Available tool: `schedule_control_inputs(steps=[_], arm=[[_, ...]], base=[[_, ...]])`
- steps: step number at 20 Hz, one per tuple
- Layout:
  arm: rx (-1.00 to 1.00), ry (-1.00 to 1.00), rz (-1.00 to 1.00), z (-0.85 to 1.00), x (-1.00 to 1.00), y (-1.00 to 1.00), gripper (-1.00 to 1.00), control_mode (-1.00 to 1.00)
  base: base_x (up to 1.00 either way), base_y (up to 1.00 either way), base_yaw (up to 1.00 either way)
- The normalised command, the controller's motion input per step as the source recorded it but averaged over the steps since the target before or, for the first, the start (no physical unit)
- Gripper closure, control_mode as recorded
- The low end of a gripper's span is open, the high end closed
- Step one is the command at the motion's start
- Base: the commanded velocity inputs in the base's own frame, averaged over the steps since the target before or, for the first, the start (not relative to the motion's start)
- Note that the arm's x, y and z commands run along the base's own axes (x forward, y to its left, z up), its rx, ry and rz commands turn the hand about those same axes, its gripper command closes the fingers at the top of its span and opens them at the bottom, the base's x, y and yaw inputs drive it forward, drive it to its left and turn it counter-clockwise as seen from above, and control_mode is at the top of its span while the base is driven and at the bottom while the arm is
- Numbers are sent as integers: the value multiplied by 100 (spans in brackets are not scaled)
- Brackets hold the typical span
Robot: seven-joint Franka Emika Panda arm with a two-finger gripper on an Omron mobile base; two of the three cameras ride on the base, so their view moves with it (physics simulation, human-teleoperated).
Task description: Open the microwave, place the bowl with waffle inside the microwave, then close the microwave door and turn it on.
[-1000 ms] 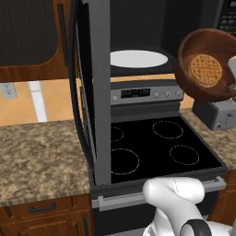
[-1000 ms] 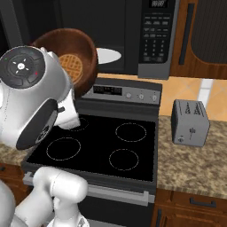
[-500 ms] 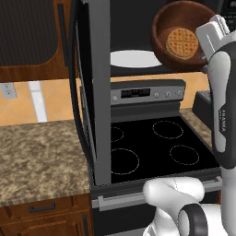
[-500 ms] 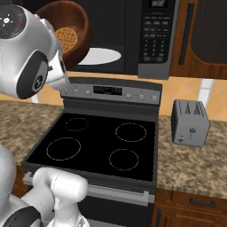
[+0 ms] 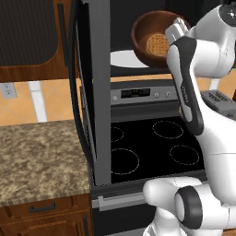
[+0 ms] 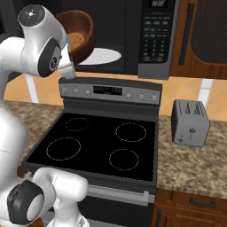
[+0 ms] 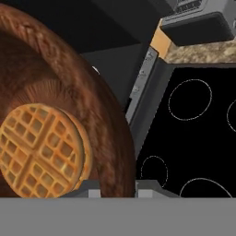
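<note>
The microwave (image 6: 133,26) hangs above the stove with its door (image 5: 99,92) swung wide open to the left, edge-on in the left base view. Its white turntable (image 6: 101,56) lies bare inside. The reddish-brown bowl (image 5: 152,32) hangs tilted in front of the opening, just above the turntable's right part, with a round waffle (image 5: 158,44) in it. My gripper (image 5: 177,27) is shut on the bowl's right rim. In the hand view the bowl (image 7: 97,115) and waffle (image 7: 41,152) loom large, and the rim sits between my fingertips (image 7: 88,188).
The black stovetop (image 6: 102,142) with its control panel (image 6: 108,90) lies below the microwave. A small grey toaster (image 6: 189,122) stands on the granite counter (image 6: 199,164) to the right. More counter (image 5: 37,156) lies left of the stove, under the open door. Brown cabinets flank the microwave.
My arm has carried the bowl from the right of the stove leftward and up to the microwave's opening. The door has stayed open.
</note>
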Motion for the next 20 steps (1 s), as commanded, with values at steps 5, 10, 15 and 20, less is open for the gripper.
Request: schedule_control_inputs(steps=[5, 10, 15, 20], arm=[[0, 5, 0, 0, 90, 0, 100, -100], [0, 2, 0, -5, 87, 0, 100, -100], [0, 2, 0, -21, 72, 0, 100, -100], [0, 0, 0, -31, 31, 0, 100, -100]], base=[[0, 0, 0], [0, 0, 0], [0, 0, 0], [0, 0, 0]])
